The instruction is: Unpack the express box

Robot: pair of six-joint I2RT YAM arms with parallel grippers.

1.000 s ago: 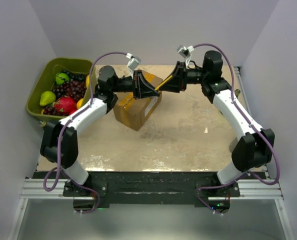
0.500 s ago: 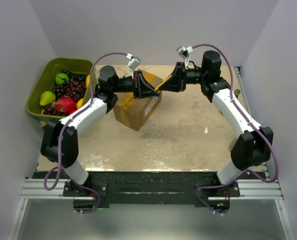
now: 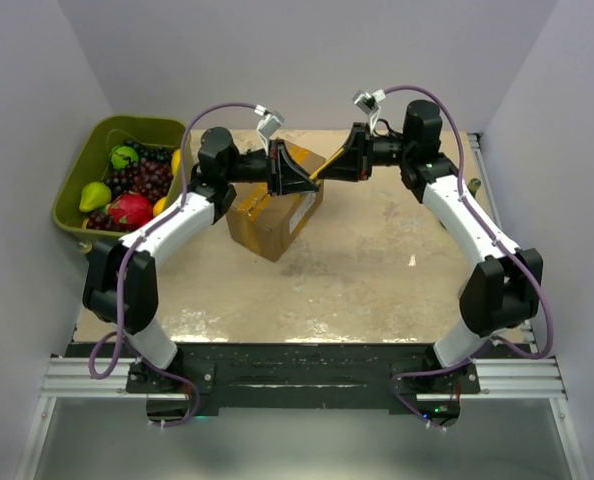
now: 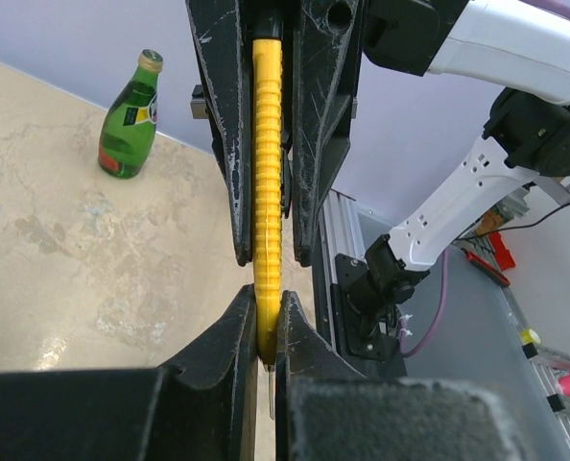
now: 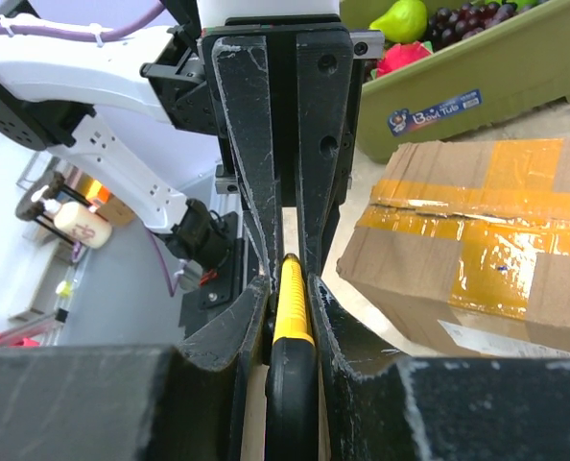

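Note:
The express box (image 3: 272, 222), brown cardboard crossed by yellowish tape, sits tilted on the table at the back left; the right wrist view shows its taped top (image 5: 477, 230). Above its far corner my two grippers meet tip to tip on a yellow utility knife (image 3: 322, 175). My left gripper (image 4: 266, 298) is shut on the knife's yellow ribbed end (image 4: 268, 144). My right gripper (image 5: 288, 283) is shut on its black and yellow handle (image 5: 292, 317). A thin blade tip shows below the left jaws.
An olive-green bin (image 3: 137, 122) full of fruit stands at the table's back left corner, beside the box. A green glass bottle (image 4: 130, 120) stands upright on the table by the wall. Bare tabletop lies in front of the box.
The right arm's elbow has shifted slightly, and its jaws have narrowed onto the knife handle. The left arm and the box have stayed in place.

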